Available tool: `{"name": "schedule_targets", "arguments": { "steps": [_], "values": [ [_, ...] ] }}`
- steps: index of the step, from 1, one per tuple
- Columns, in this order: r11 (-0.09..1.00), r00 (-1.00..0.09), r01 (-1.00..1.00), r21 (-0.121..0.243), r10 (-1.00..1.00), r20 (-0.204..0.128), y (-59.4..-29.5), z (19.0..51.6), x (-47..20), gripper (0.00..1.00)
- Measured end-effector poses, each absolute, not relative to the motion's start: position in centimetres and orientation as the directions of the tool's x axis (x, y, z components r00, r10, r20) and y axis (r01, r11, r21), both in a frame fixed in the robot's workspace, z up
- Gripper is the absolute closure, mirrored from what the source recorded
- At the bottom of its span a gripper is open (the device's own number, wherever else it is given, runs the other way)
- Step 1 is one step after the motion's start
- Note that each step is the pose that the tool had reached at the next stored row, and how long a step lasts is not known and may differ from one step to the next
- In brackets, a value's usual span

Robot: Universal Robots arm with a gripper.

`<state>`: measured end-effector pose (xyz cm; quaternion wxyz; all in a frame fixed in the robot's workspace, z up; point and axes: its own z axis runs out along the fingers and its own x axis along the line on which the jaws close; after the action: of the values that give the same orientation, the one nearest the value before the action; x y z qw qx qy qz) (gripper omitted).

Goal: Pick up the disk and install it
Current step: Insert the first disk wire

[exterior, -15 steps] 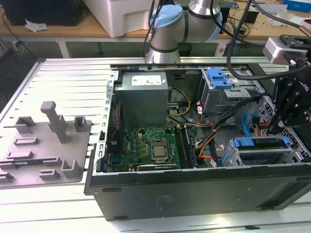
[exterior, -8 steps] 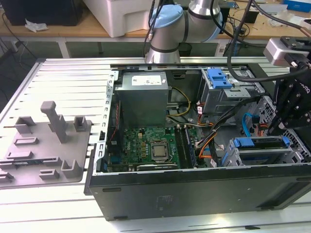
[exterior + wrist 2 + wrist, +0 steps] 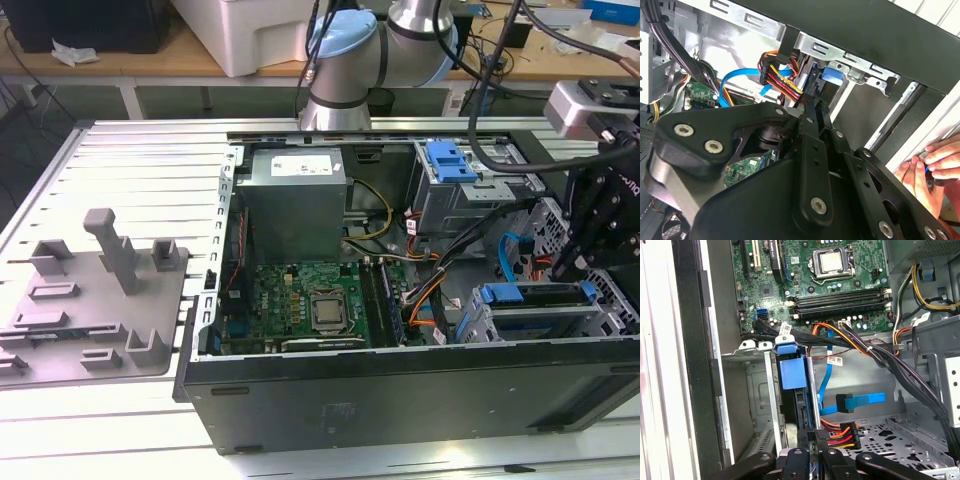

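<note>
First wrist view: gripper [image 3: 809, 439] covers one end of the disk [image 3: 792, 375]; grip unclear.

One open computer case [image 3: 400, 400] was counted, and inside it one motherboard [image 3: 285, 295], one processor [image 3: 328, 312], one grey power-supply box [image 3: 295, 205] and one disk [image 3: 792, 374]; one grey fixture plate [image 3: 70, 330] and one robot arm [image 3: 345, 50] were also counted.

The room light is even and comes from overhead, bright on the slotted aluminium table [image 3: 130, 150] at the exterior view's left, where the pale slats nearly wash out. The open computer case [image 3: 400, 390] is dimmer inside, its near wall almost black. In the second wrist view white glare sits beside a hand [image 3: 929, 171]. In the first wrist view the disk [image 3: 792, 374] is softly lit, with shadow beneath it
</note>
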<state>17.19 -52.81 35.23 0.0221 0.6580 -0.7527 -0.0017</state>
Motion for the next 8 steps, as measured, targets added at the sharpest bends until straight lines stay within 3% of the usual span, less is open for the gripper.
{"name": "schedule_targets", "arguments": {
  "steps": [8],
  "values": [
    [0.128,-0.128,-0.991,0.032,-0.991,0.031,-52.81,35.17,17.08,0.83]
  ]
}}
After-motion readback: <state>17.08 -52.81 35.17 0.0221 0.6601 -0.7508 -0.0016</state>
